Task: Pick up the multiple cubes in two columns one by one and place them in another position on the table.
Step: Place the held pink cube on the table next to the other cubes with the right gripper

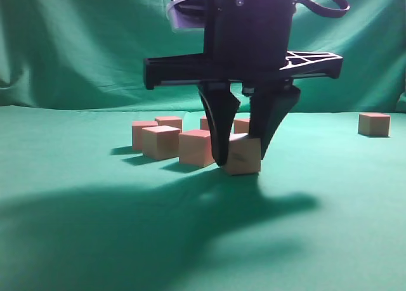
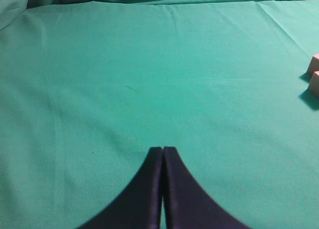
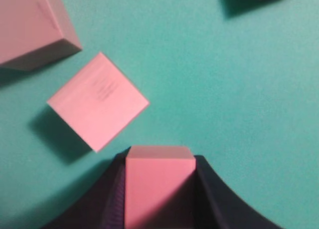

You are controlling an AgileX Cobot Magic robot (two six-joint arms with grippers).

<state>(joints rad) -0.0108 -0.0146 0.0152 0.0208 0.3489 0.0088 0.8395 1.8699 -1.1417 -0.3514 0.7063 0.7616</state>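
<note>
My right gripper (image 1: pixel 240 158) hangs large in the exterior view, shut on one cube (image 1: pixel 244 156) at the near end of the group. That cube's base sits at or just above the table (image 1: pixel 95 240). In the right wrist view the held cube (image 3: pixel 158 186) fills the gap between the black fingers (image 3: pixel 212 194). Several more cubes stand behind and to the left, among them one (image 1: pixel 196 147) beside the held one and another (image 1: pixel 161 142) further left. My left gripper (image 2: pixel 162 149) is shut on nothing over bare cloth.
A lone cube (image 1: pixel 373 124) stands far right. Two loose cubes (image 3: pixel 98 101) (image 3: pixel 32 27) lie close ahead of the right gripper. Two cube corners (image 2: pixel 314 74) show at the left wrist view's right edge. Wrinkled green backdrop (image 1: pixel 76 44) closes the back.
</note>
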